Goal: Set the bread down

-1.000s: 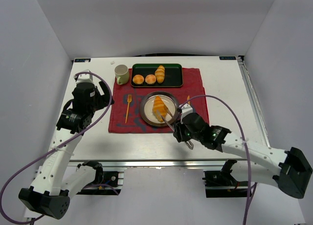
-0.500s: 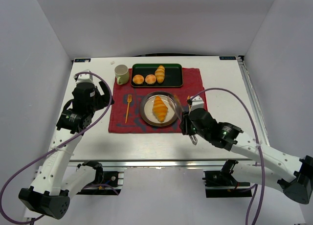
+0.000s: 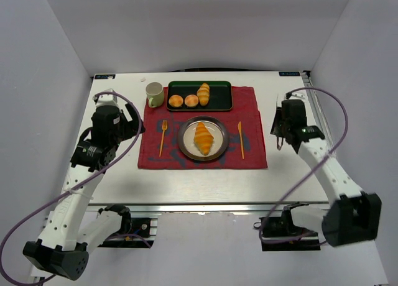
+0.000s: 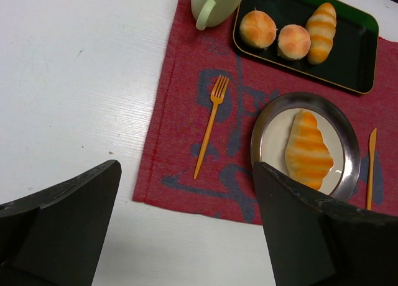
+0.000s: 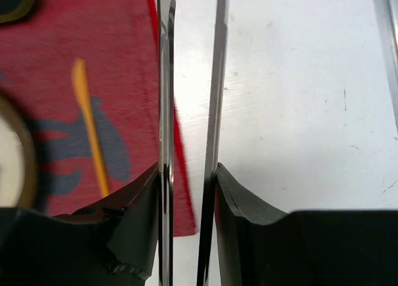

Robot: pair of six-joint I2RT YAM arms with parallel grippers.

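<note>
The bread, a large golden-orange croissant (image 3: 203,138), lies on the round metal plate (image 3: 185,145) in the middle of the red mat. It also shows in the left wrist view (image 4: 309,150) on the plate (image 4: 348,150). My right gripper (image 3: 283,135) holds a pair of metal tongs (image 5: 165,81) between its fingers (image 5: 140,205). The tong blades are empty and stand apart, over the white table just right of the mat's edge. My left gripper (image 3: 127,121) is open and empty, left of the mat; it also shows in the left wrist view (image 4: 186,236).
A dark green tray (image 3: 221,99) at the back holds two small round buns (image 3: 176,101) and a narrower roll (image 3: 203,94). A pale mug (image 3: 154,94) stands left of it. An orange fork (image 3: 163,137) and an orange knife (image 3: 240,138) flank the plate on the red mat (image 3: 252,106).
My right arm has pulled back from the plate and swung right and farther back with the tongs. The croissant stays on the plate. The left arm has not moved.
</note>
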